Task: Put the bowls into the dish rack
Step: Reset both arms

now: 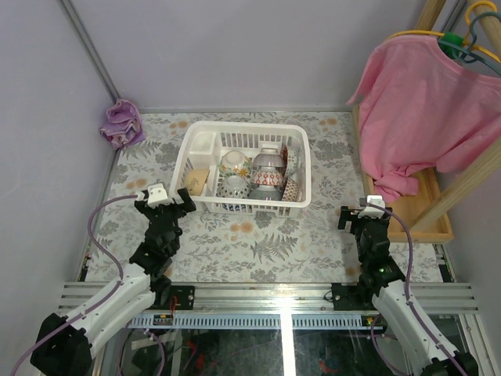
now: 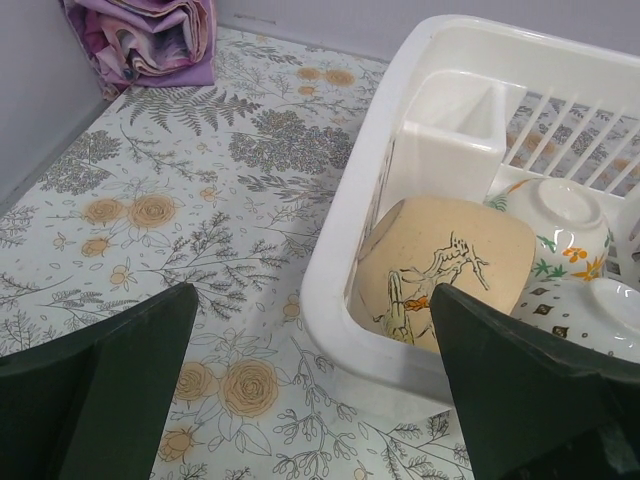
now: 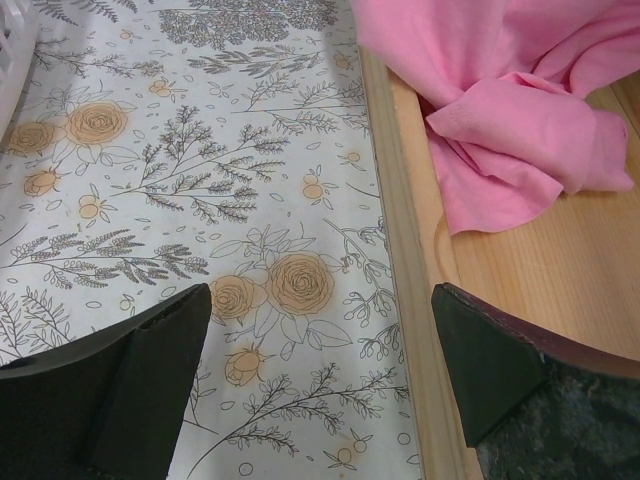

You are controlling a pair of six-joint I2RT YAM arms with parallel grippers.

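Note:
The white dish rack (image 1: 243, 205) stands mid-table with several bowls on edge inside. Among them are an orange-yellow bowl (image 1: 199, 181), a white bowl with orange flower (image 1: 235, 163) and a blue-white bowl (image 1: 268, 160). A red patterned bowl (image 1: 292, 188) leans at the right end. My left gripper (image 1: 166, 202) is open with nothing between its fingers, just off the rack's near left corner. In the left wrist view the rack's rim (image 2: 340, 230) and the yellow bowl (image 2: 450, 265) lie just ahead of the left gripper (image 2: 312, 300). My right gripper (image 1: 362, 218) is open and holds nothing, over the flowered tablecloth to the right of the rack.
A pink shirt (image 1: 427, 102) hangs on a wooden stand whose base (image 3: 530, 270) runs along the table's right side, close to the right gripper (image 3: 321, 292). A crumpled purple cloth (image 1: 121, 123) sits in the far left corner.

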